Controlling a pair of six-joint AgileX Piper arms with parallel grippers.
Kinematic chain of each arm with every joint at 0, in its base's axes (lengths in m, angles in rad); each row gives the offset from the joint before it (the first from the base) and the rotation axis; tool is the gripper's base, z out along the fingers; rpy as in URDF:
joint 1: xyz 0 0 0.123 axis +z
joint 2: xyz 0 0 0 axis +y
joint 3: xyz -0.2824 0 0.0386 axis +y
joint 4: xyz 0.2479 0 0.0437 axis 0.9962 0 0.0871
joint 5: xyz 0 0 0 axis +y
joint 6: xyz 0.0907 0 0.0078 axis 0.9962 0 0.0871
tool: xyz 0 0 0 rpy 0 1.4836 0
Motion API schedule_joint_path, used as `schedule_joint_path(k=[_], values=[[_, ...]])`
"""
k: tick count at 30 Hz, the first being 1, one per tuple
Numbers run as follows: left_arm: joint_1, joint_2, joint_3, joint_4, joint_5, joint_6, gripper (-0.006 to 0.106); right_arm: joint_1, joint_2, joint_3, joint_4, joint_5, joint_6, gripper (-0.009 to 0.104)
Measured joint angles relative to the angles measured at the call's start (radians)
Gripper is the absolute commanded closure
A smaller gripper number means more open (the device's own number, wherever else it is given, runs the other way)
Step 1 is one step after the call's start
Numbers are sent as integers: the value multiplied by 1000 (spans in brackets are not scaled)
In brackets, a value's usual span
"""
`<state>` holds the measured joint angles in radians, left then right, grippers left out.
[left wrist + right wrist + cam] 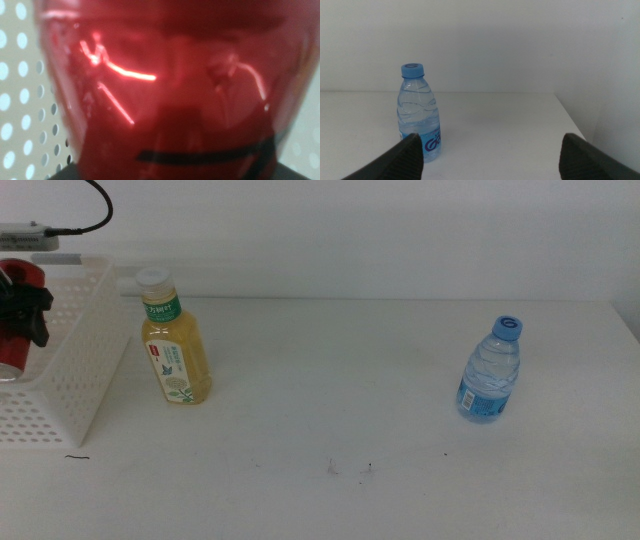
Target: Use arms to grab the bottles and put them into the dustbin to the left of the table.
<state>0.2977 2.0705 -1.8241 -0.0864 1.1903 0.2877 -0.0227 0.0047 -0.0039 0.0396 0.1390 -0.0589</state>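
A red can (14, 348) hangs inside the white lattice dustbin (88, 370) at the far left, with my left gripper (28, 308) shut on it. The can (175, 90) fills the left wrist view, with the dustbin's perforated wall (20, 105) just behind it. On the table, a yellow tea bottle (176, 350) with a white cap stands upright right beside the dustbin. A small clear water bottle (491, 372) with a blue cap stands upright at the right. My right gripper (492, 155) is open and set back from the water bottle (420, 117); it is out of the middle view.
The white table (350, 390) stretches between the two bottles, with small dark specks (350, 468) near the front. A white wall rises behind the table's far edge. A black cable (95, 210) loops above the dustbin.
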Motion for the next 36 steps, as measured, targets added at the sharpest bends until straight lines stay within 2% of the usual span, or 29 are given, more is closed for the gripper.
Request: schedule_joint_path(k=[1, 4, 9, 13, 21, 26, 31, 36], values=[[0, 0, 0, 0, -2, 0, 51, 0, 0, 0, 0, 0, 0, 2], [0, 2, 0, 2, -6, 0, 32, 0, 0, 0, 0, 0, 0, 2], [0, 2, -2, -4, -15, 0, 18, 0, 0, 0, 0, 0, 0, 2], [0, 2, -2, -8, -10, 0, 10, 0, 0, 0, 0, 0, 0, 2], [-31, -80, -11, -6, 25, -82, 10, 0, 0, 0, 0, 0, 0, 2], [-181, -253, 24, 31, 4, -119, 10, 0, 0, 0, 0, 0, 0, 2], [-338, -440, 225, 86, -166, -235, 10, 0, 0, 0, 0, 0, 0, 2], [-439, -634, 510, 102, -431, -316, 10, 0, 0, 0, 0, 0, 0, 2]])
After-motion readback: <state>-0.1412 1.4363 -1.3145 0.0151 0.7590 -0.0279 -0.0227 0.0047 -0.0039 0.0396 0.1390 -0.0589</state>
